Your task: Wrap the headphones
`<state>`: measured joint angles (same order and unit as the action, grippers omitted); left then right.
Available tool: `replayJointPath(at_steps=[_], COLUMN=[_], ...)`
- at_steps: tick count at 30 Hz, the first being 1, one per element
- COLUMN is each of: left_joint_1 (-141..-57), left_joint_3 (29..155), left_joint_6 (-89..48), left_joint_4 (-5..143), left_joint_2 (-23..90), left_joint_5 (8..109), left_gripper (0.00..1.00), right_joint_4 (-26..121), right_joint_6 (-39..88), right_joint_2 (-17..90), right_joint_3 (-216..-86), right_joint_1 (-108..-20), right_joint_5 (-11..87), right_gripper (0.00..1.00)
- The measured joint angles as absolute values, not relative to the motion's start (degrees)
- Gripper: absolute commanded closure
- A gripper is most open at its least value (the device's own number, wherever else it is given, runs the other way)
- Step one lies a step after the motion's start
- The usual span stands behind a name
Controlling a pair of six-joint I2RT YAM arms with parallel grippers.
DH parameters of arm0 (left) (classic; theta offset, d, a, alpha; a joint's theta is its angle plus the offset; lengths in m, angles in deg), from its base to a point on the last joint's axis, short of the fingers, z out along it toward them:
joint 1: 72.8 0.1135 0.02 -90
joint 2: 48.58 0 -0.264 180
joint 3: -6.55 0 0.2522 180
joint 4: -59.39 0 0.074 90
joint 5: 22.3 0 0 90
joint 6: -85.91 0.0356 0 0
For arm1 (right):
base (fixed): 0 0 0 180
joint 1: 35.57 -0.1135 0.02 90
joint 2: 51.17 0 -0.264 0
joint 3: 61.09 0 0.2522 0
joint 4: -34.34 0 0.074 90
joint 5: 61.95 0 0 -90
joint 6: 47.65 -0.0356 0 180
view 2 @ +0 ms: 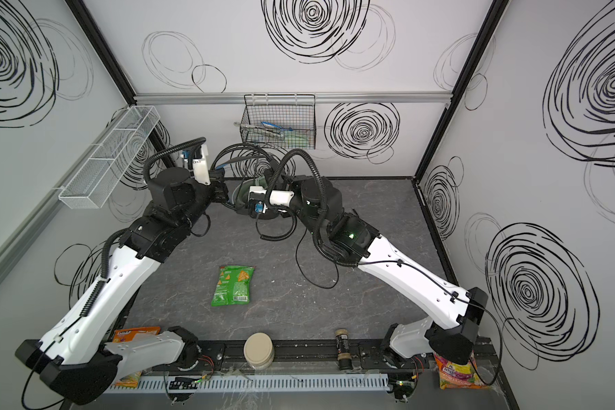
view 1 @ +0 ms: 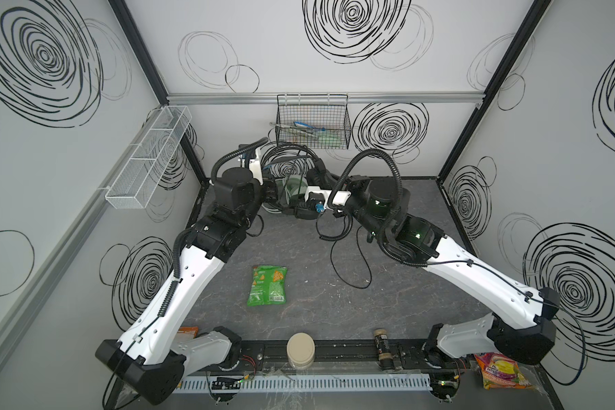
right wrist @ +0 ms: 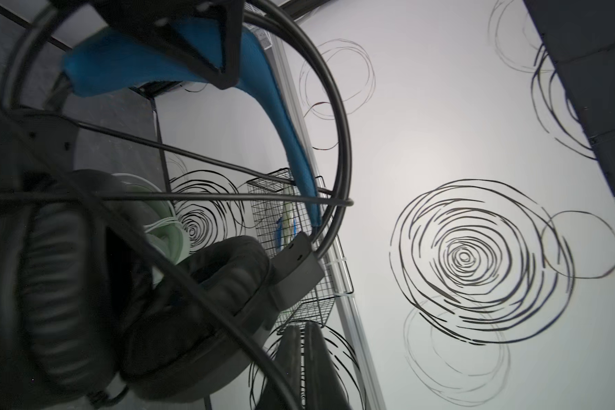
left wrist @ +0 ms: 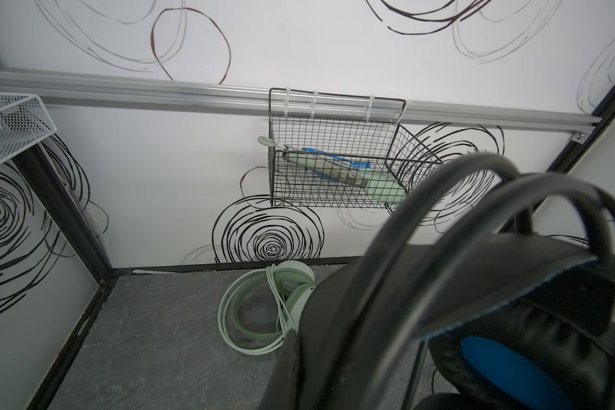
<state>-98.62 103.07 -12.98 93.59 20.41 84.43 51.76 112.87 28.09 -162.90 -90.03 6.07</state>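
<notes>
The black headphones (view 1: 292, 146) with the blue-lined headband (right wrist: 281, 106) hang in the air near the back wall. My left gripper (view 1: 272, 193) is shut on them. One of its fingers (left wrist: 290, 362) shows beside the black earcup (left wrist: 512, 319), and the other is hidden. My right gripper (right wrist: 303, 330) is shut on the black cable (right wrist: 206, 301), which runs in low between its fingers. Strands of that cable cross the headset. More of it trails onto the table (view 1: 355, 269). The mint-green headphones (left wrist: 260, 312) lie on the table below, wound in their pale cable.
A black wire basket (view 1: 313, 124) with utensils hangs on the back wall just behind the arms. A white mesh basket (view 1: 150, 156) hangs at the left. On the table are a green snack bag (view 1: 267, 285), a round beige container (view 1: 300, 349), a small bottle (view 1: 382, 346) and a colourful bag (view 1: 501, 369).
</notes>
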Motion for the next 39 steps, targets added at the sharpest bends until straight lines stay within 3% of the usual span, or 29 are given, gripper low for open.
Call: replayJointPath(at_steps=[10, 24, 39], left_joint_1=[-100.76, -98.69, -98.05], left_joint_3=[106.35, 103.66, 100.36], left_joint_6=[-11.80, -6.44, -11.05], left_joint_4=[100.22, 108.89, 102.18], left_joint_2=[22.44, 20.87, 16.24], left_joint_5=[83.67, 72.74, 54.20], left_gripper=[1.00, 1.00, 1.00], right_joint_4=[46.91, 41.81, 40.68], right_joint_6=[118.46, 118.73, 106.79], right_joint_2=[28.36, 23.66, 23.02], right_joint_3=[-160.65, -157.81, -155.65], right_joint_1=[-87.38, -82.09, -70.97], right_joint_5=[7.01, 6.64, 13.44], right_gripper=[0.89, 0.88, 0.86])
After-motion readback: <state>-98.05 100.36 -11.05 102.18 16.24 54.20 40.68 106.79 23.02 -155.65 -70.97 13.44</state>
